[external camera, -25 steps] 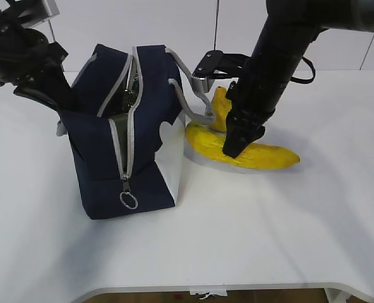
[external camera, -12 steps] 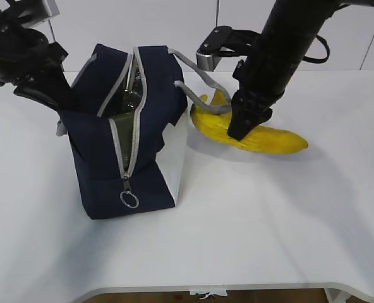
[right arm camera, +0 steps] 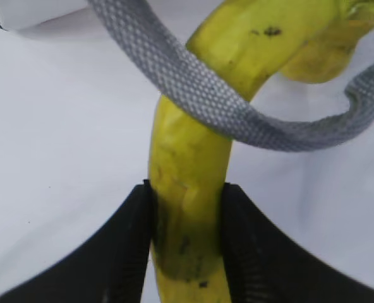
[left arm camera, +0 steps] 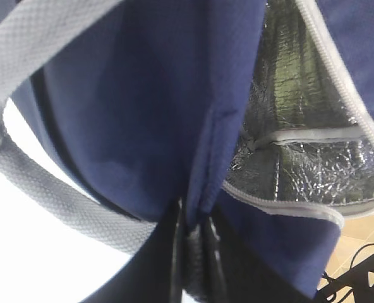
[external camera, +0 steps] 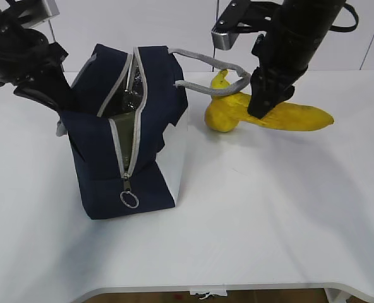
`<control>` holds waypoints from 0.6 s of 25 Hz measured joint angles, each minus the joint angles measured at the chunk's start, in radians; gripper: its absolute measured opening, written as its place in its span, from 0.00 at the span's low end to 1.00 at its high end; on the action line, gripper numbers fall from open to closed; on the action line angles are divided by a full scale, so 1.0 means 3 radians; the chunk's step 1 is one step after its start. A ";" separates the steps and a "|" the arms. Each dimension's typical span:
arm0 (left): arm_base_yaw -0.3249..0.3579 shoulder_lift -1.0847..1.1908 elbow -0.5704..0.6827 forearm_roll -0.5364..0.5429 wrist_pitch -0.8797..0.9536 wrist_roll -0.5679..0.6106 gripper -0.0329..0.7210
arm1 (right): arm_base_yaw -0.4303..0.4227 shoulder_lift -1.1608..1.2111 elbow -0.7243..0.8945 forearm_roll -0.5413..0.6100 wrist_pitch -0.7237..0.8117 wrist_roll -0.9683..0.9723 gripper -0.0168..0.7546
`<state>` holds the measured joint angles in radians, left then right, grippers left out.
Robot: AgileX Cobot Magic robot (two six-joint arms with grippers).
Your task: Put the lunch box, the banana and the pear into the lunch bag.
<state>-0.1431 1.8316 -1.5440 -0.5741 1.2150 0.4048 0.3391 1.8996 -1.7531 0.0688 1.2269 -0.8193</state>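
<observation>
The navy lunch bag stands at the left with its zipper open and foil lining showing. A sage-green face in the opening looks like the lunch box. My left gripper is shut on the bag's top edge fabric. The right gripper is shut on the banana, which hangs above the table. One grey handle is looped over the banana. The pear lies by the banana's left end, partly merged with it.
The white table stretches in front and to the right of the bag. A ring pull hangs at the zipper's lower end. The table's front edge is near the bottom of the exterior view.
My right gripper has risen and moved right with the banana, lifting it off the table. The bag's handle has been drawn up with it. The left gripper has stayed put.
</observation>
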 joint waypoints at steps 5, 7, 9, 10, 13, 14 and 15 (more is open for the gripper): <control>0.0000 0.0000 0.0000 0.0000 0.0000 0.0000 0.06 | 0.0000 -0.0078 0.0000 -0.0329 0.0009 0.0107 0.38; 0.0000 0.0000 0.0000 0.0000 0.0000 0.0000 0.06 | 0.0000 -0.0094 0.0000 -0.0482 0.0015 0.0172 0.38; 0.0000 0.0000 0.0000 0.0000 0.0000 0.0000 0.06 | 0.0000 -0.0110 0.0000 -0.0661 0.0022 0.0257 0.38; 0.0000 0.0000 0.0000 0.0000 0.0000 0.0000 0.06 | 0.0000 -0.0123 0.0000 -0.0764 0.0022 0.0283 0.38; 0.0000 0.0000 0.0000 0.0000 0.0000 0.0000 0.06 | 0.0000 -0.0159 0.0000 -0.1078 0.0022 0.0475 0.38; 0.0000 0.0000 0.0000 0.0000 0.0000 0.0000 0.06 | 0.0000 -0.0168 0.0000 -0.1190 0.0022 0.0583 0.38; 0.0000 0.0000 0.0000 0.0000 0.0000 0.0000 0.06 | 0.0000 -0.0182 0.0000 -0.1273 0.0022 0.0653 0.38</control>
<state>-0.1431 1.8316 -1.5440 -0.5741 1.2150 0.4048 0.3391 1.8450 -1.7531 -0.3131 1.2336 -0.6235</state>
